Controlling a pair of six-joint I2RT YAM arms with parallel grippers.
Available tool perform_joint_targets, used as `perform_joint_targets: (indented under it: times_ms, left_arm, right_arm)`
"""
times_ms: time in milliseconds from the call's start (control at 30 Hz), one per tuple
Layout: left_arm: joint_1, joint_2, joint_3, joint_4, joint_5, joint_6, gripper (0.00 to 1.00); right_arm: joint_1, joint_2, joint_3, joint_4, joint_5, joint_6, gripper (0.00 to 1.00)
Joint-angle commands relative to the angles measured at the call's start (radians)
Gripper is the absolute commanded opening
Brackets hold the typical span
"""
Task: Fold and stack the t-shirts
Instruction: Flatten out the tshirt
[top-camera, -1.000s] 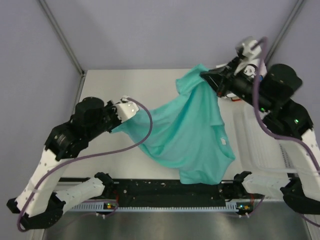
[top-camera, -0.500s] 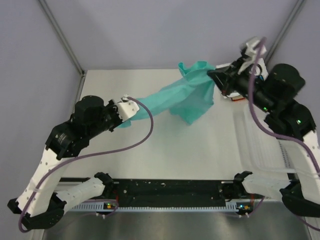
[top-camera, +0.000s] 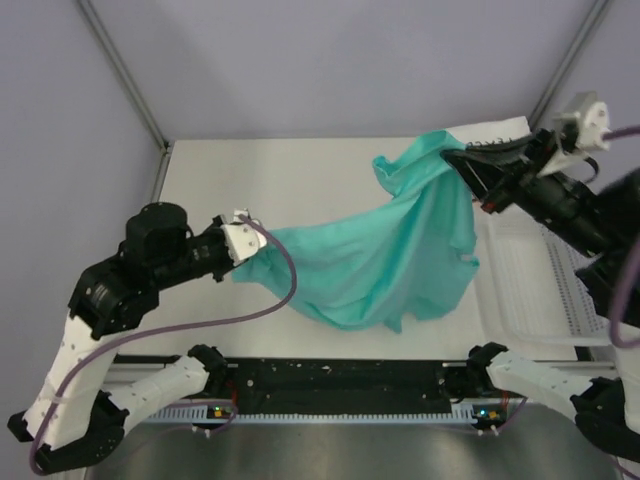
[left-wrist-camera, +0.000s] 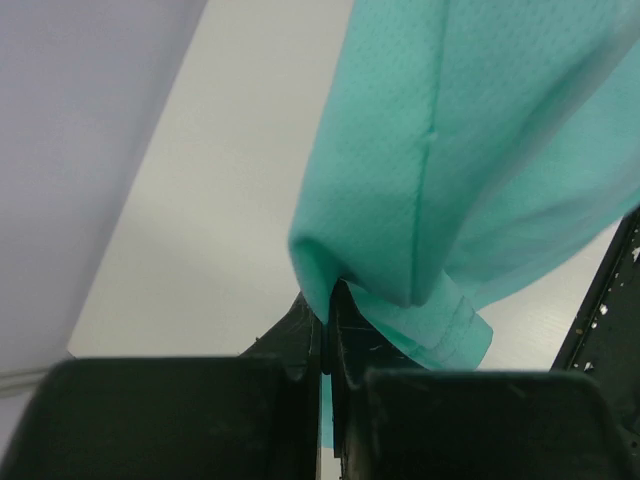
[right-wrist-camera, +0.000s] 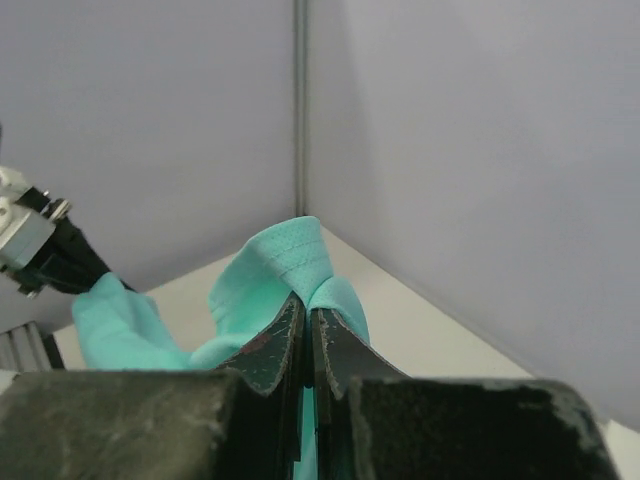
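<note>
Compared with half a second ago, the teal t-shirt (top-camera: 385, 262) is no longer a tight, twisted band strung high near the far wall. It now hangs as a broad sagging sheet between the two arms, which have drawn apart, the left one back toward its own side and the right one outward to the right. The left claw (top-camera: 240, 258) is clamped shut on a hemmed corner of the cloth, which folds over its closed fingers (left-wrist-camera: 300, 330) in the wrist view. The right claw (top-camera: 455, 158) is pinched on the opposite upper edge, where a small peak of fabric rises above its tips. The shirt's lowest fold dips toward the near edge of the tabletop (top-camera: 290, 175) but stops short of the black rail (top-camera: 340, 380) at the arm bases. The far-left part of the tabletop lies bare behind the cloth. To the right, the shirt's free edge hangs just beside the white mesh basket (top-camera: 535, 285), and I cannot tell whether they touch.
</note>
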Motion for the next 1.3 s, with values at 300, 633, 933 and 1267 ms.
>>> perform_joint_targets:
  times_ms: [300,633,933,1267]
  left_arm:
    - [0.231,0.380,-0.296,0.411,-0.162,-0.159,0.14]
    - [0.448,0.681,-0.130,0.455,-0.136,-0.190,0.72]
    - [0.436,0.484,-0.324,0.353,0.215,-0.005,0.73]
    - [0.416,0.272,-0.581,0.365,0.292,0.143,0.73]
  right_arm:
    - [-0.115,0.894,0.261,0.084,0.202,-0.046,0.00]
    - [-0.182,1.051,0.207,-0.048,0.412,0.066,0.71]
    - [-0.108,0.538,-0.525,-0.045,0.432,0.219,0.71]
    - [0.134,0.292,-0.892,-0.109,0.406,0.456,0.59]
